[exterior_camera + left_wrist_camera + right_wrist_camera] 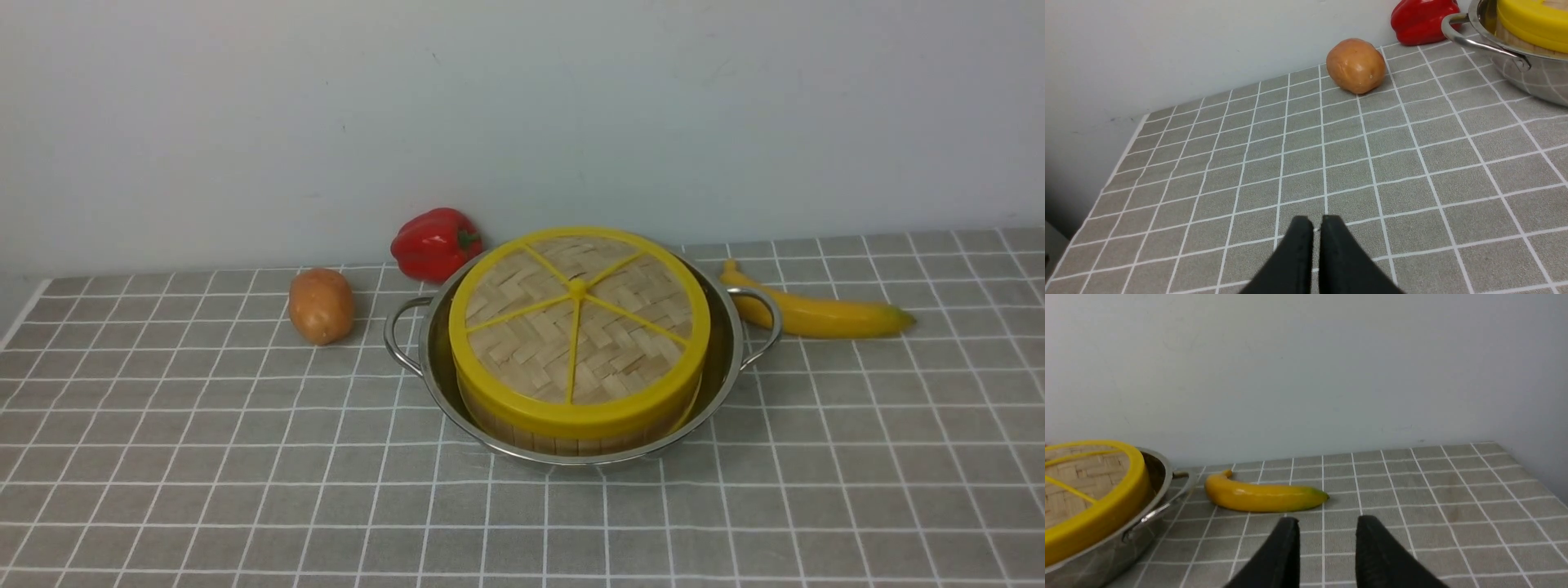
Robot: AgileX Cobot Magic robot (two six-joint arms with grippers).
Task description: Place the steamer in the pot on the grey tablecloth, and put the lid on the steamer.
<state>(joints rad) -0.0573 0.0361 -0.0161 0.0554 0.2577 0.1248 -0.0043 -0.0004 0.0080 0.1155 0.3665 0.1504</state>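
Observation:
The steel pot (729, 325) stands on the grey tablecloth (245, 457) at mid-table. The steamer sits inside it; only its slatted wall (563, 445) shows below the lid (578, 314), which lies flat on top and hides the contents. Neither gripper shows in the front view. In the left wrist view my left gripper (1316, 224) is shut and empty, well above bare cloth, well away from the pot (1527, 81). In the right wrist view my right gripper (1327, 522) is open and empty over cloth, to the right of the pot (1147, 522) and lid (1086, 486).
A potato (321, 305) and a red pepper (434, 242) lie left of the pot near the back wall. A banana (816, 313) lies just right of the pot's right handle. The cloth's left edge shows in the left wrist view (1122, 159).

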